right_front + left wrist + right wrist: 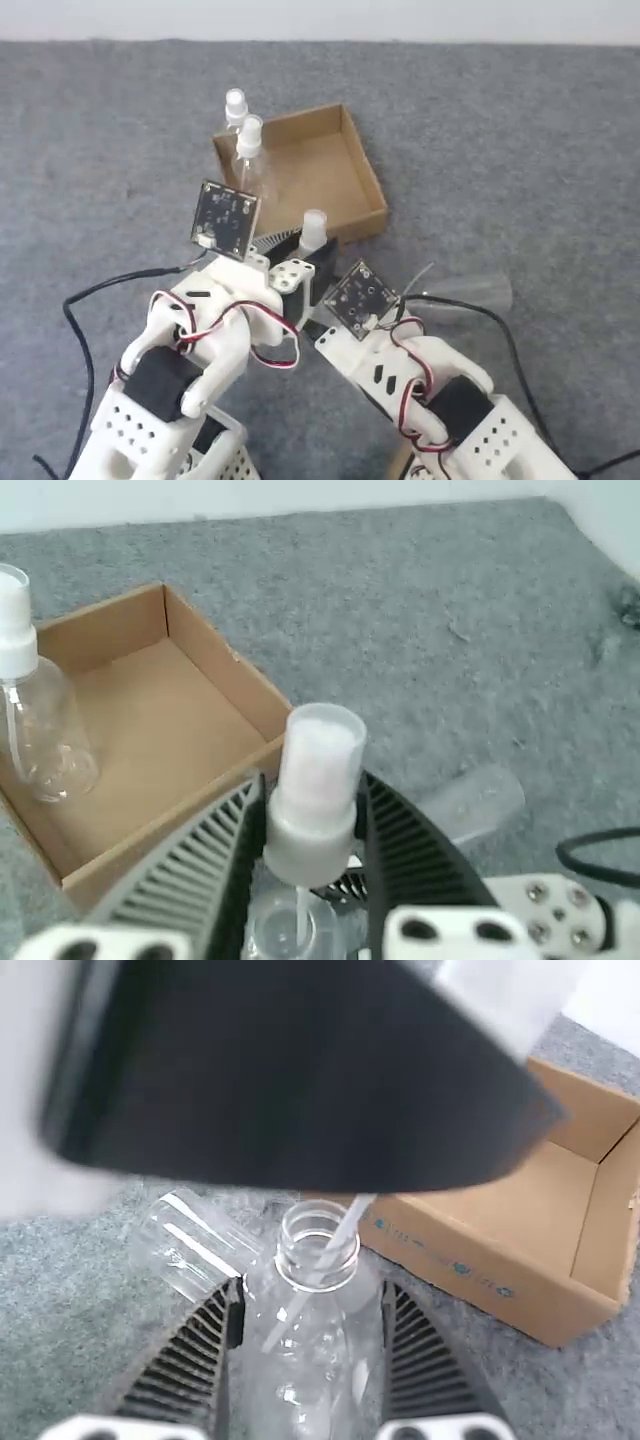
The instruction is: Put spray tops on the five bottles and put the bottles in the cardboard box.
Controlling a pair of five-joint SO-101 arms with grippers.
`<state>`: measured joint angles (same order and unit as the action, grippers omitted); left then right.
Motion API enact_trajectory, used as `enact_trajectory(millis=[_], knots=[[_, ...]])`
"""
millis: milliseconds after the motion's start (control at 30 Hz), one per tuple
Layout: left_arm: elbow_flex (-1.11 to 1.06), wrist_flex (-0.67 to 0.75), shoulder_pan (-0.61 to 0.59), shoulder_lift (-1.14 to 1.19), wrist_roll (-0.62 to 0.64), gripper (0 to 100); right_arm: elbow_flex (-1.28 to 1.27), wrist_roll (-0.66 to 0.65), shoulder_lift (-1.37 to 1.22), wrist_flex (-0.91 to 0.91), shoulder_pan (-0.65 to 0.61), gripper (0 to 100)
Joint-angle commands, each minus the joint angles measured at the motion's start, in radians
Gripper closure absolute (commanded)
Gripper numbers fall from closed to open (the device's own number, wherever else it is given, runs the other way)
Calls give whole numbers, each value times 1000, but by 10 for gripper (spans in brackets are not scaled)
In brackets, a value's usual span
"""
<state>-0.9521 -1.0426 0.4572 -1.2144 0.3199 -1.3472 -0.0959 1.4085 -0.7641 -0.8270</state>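
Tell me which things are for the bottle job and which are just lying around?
For the job: spray top, open bottle, spare bottle lying down, two capped bottles, cardboard box.
Just lying about: black cable, grey carpet.

In the right wrist view a dark blurred shape (pixel 300 1070) covers the spray top (pixel 318 780), and the picture's edge cuts off the bottle (pixel 305 1345).

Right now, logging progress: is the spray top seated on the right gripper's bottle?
No, the bottle has an open neck with only the tube inside.
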Motion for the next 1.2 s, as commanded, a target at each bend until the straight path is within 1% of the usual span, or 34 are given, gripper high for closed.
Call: enact_trajectory(millis=[0,167,533,700,767,967,1167], knots=[[12,-8,3,-17,-9,858,17,8,18,30,15,986],[12,-9,3,-17,-5,788,17,5,19,30,15,986],[30,-29,0,-18,-5,791,17,3,19,30,15,986],[36,-12,-66,-18,-5,874,17,3,19,30,15,986],[39,-11,-80,-18,-5,890,18,3,19,30,16,986],[33,-11,-75,-17,-5,895,17,3,44,25,18,986],[33,-17,-77,-17,-8,896,-31,3,209,22,77,986]])
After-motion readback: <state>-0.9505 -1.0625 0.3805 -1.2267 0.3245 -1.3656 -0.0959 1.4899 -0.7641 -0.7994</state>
